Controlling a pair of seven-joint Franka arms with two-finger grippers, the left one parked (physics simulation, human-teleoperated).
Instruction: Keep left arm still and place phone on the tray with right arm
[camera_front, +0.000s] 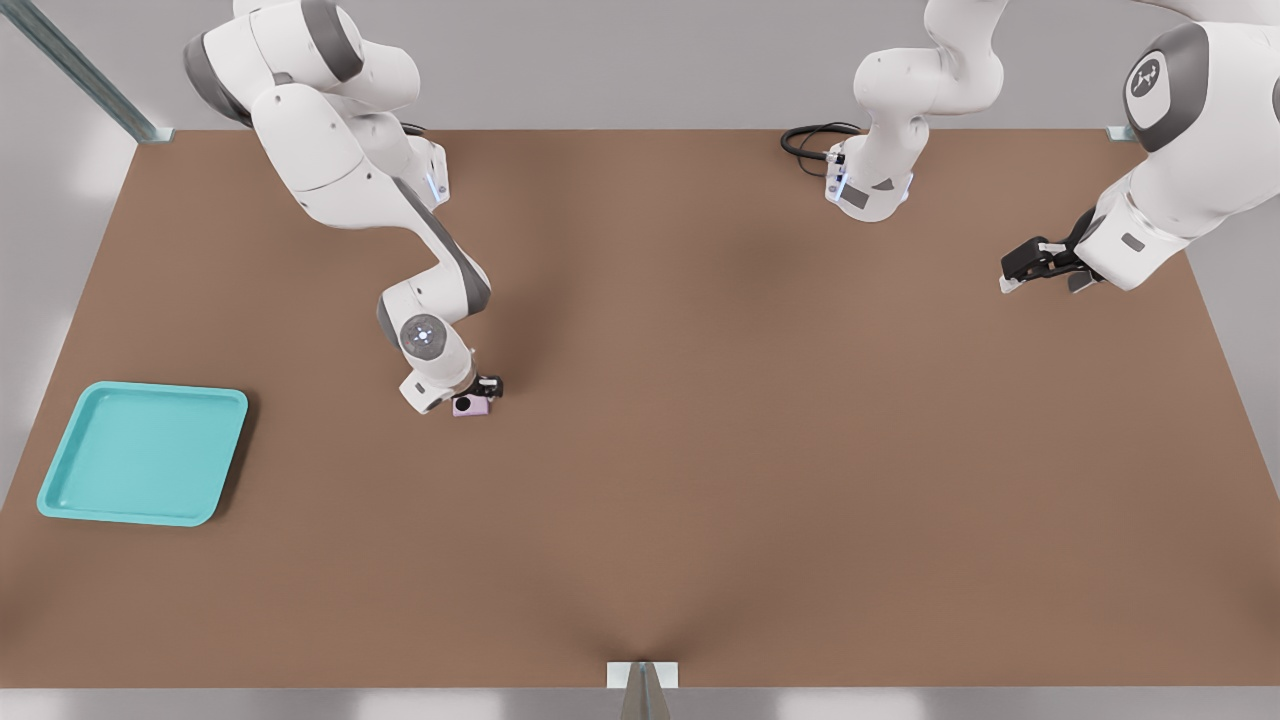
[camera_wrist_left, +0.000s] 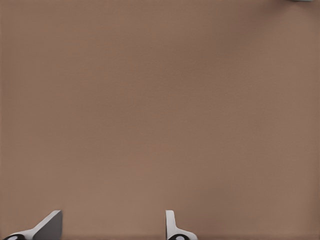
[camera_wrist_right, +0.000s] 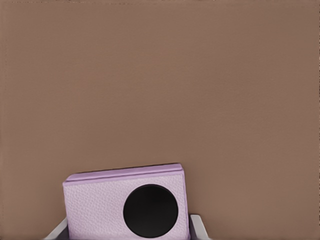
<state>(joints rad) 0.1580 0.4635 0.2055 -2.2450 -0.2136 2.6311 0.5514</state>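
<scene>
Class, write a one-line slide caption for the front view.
Right arm's tool lowered over the pink phone on the brown table, teal tray waiting apart.

Lighting is even, diffuse and moderately bright, with no glare on the matte brown tabletop. Soft darker patches lie on it beneath the white jointed right arm, whose black two-finger gripper is down at the small pale pink phone. The shallow teal plastic tray casts a narrow shadow on its right side. Renders are slightly soft; no edge distortion is evident.
</scene>
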